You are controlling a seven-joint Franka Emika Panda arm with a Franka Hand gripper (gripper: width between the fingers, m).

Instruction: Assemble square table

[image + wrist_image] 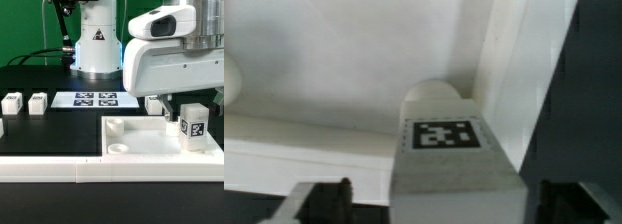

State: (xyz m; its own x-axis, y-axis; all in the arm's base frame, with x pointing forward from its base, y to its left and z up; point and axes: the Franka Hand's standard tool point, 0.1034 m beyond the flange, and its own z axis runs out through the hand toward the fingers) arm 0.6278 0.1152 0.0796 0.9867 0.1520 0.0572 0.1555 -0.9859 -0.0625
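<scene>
The white square tabletop (140, 148) lies rim up at the front of the exterior view's right, with a round socket (118, 126) in its near-left corner. A white tagged leg (193, 126) stands upright at its right side, over a corner socket. It fills the middle of the wrist view (450, 150). My gripper (188, 108) straddles the top of this leg. In the wrist view the gripper (446, 205) is open, with a gap between each of its fingers (326, 200) and the leg. Two more legs (12, 103) (38, 102) lie on the black table at the left.
The marker board (97, 99) lies behind the tabletop, in front of the arm's base (97, 45). The long white border wall (60, 170) runs along the front. Another white piece (154, 103) sits partly hidden behind the gripper. A further piece (1, 127) is cut off at the left edge.
</scene>
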